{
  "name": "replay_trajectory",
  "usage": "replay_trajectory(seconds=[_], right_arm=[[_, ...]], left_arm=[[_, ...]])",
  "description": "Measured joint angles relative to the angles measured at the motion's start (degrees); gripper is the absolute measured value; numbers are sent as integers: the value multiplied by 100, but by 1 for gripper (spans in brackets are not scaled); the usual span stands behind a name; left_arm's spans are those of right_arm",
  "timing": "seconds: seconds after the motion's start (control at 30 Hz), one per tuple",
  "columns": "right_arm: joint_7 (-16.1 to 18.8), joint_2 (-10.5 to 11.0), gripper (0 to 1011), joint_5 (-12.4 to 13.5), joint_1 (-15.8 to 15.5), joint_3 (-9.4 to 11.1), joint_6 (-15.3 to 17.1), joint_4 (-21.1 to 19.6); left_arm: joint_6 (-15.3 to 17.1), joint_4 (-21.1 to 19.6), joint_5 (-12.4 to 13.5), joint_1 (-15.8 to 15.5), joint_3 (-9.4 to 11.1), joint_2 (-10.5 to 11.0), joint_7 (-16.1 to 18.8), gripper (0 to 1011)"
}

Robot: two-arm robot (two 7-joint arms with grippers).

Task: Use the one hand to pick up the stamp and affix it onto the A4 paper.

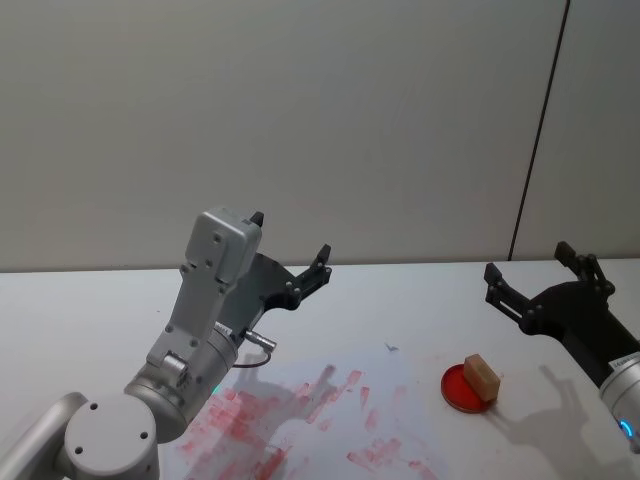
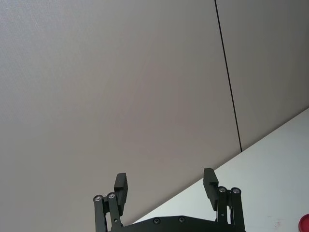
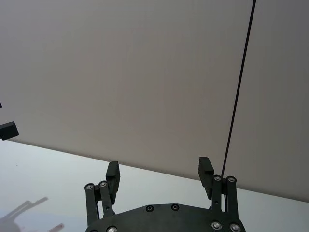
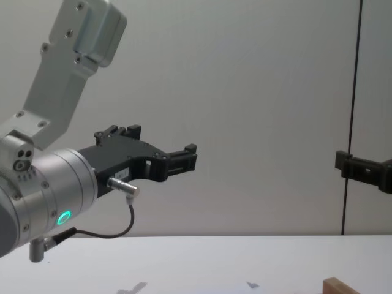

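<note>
**Q:** How far open is your working tool, and what is in it?

**A:** My right gripper (image 1: 527,262) has its two fingers spread wide, with nothing between them and nothing touching them. It hangs in the air to the right of the red pad (image 1: 453,390) and beyond it.

**Q:** And the stamp?

**A:** The stamp (image 1: 481,376) lies on the red pad, towards its right side, well apart from my fingers. The A4 paper (image 1: 330,425) lies flat on the table (image 1: 90,300) just left of the pad and is smeared with red marks.

**Q:** And your other arm?

**A:** My left gripper (image 1: 290,235) is also wide open and empty, raised well to the left of the pad.

**Q:** What does each camera add?

**A:** From the head I see the pad, stamp and paper together. The chest view catches a top corner of the stamp (image 4: 340,286) and my left gripper (image 4: 191,157) side on. My right wrist view shows my parted fingers (image 3: 112,175) against the wall (image 3: 145,72). The left wrist view takes in a red sliver of the pad (image 2: 304,224).
</note>
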Motion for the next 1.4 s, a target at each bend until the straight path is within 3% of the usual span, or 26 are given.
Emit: replay_trajectory(seconds=[1.4], right_arm=[[0, 0, 1001, 0, 0, 0, 0, 0]], left_arm=[[0, 0, 0, 0, 0, 0, 0, 1001]])
